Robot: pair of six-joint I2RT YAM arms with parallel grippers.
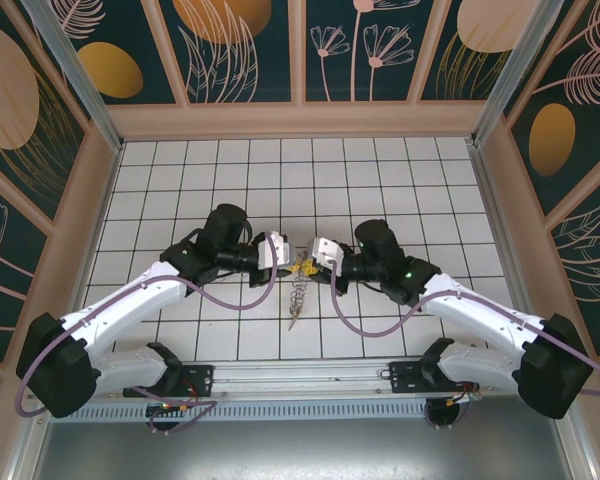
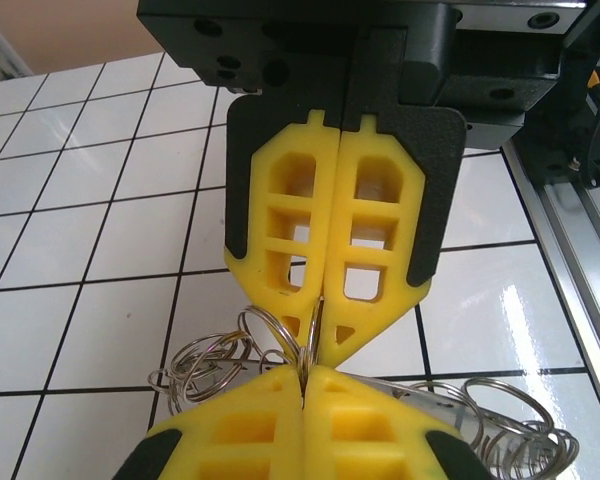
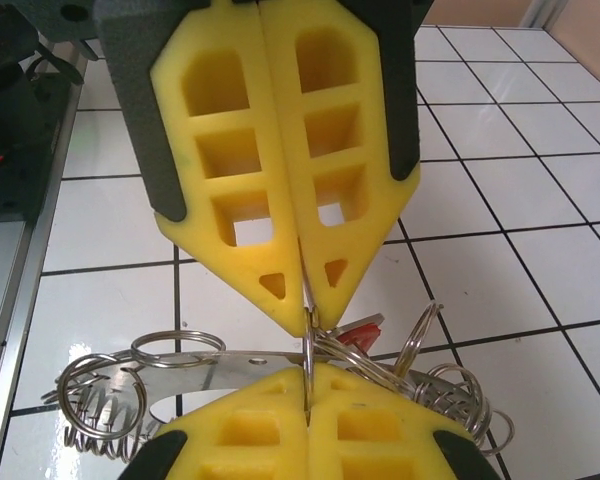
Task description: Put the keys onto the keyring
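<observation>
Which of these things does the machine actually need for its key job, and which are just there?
Needed: keyring, red-tagged key, left fingers, right fingers.
Just there: tiled table, purple cables, patterned walls.

Grey metal keyring (image 1: 297, 292), its rim fringed with small split rings, one ring standing upright. The tiny red-tagged key (image 3: 365, 330) is just beside that upright ring.

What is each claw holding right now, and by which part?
The left claw and right claw, both shut, pinch the keyring by the same thin wire loop, tip to tip.
</observation>
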